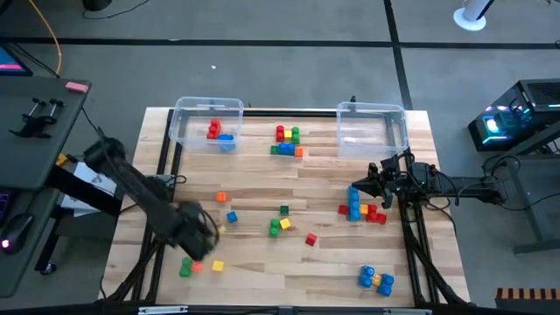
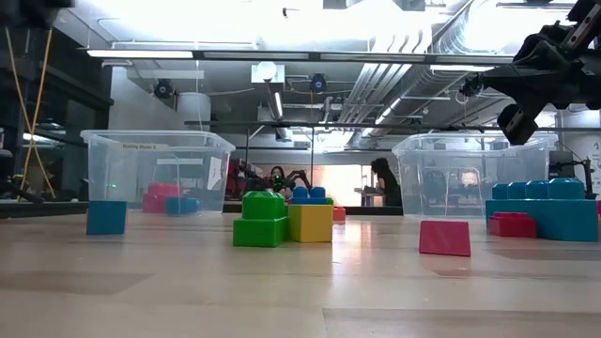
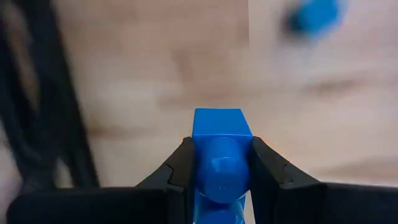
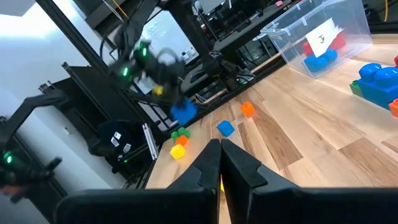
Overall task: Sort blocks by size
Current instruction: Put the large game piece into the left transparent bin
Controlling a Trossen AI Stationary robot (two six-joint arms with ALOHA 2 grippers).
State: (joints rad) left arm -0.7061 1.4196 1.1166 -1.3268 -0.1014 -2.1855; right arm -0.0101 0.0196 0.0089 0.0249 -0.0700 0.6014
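While raised, left gripper (image 3: 221, 163) — clamping blue block (image 3: 220, 149)

Blocks (image 1: 286, 140) scattered on table; one blue block (image 3: 219, 155) between fingers (image 3: 177, 168)

I count two clear bins (image 1: 208, 122) at the table's far edge. The left bin holds two blocks (image 1: 219, 133), one red and one blue. I see two arms, each with one gripper: left (image 3: 221, 163), right (image 4: 220, 163). The left carries one blue brick (image 3: 219, 149).
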